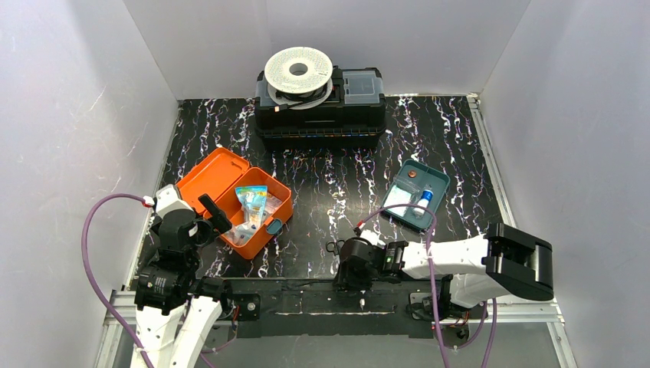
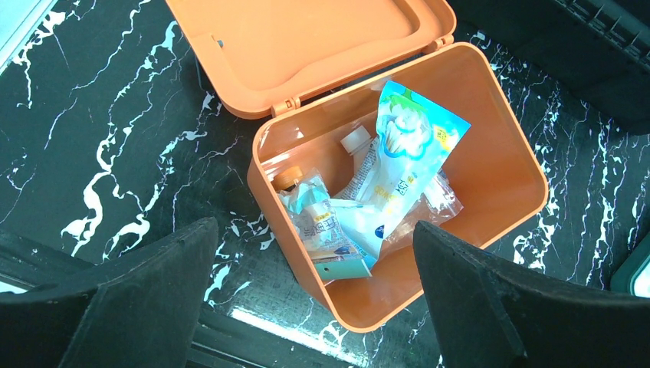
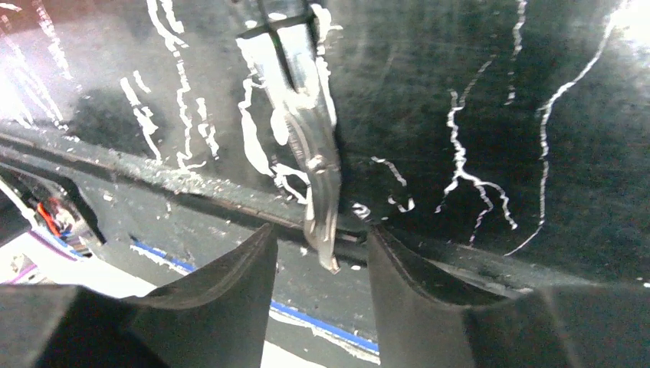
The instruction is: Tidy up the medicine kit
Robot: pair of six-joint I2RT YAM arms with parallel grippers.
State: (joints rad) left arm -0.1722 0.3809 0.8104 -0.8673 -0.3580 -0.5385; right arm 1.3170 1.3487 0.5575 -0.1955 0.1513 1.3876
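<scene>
Your medicine kit (image 1: 213,175) sits open on the left side of the table (image 1: 329,176), lid thrown back so you can reach in. The packets (image 2: 398,161) lie in a loose heap inside, I think because the teal tray (image 1: 437,178) that should sort them is out, well apart on the right with a few small things in it. Your left gripper (image 2: 314,238) hangs over the kit with jaws wide and holds nothing, ready to dip in, while your right gripper (image 3: 322,234) is low by the near edge, jaws partly apart on each side of a thin shiny tool (image 3: 314,153), not pinching it.
</scene>
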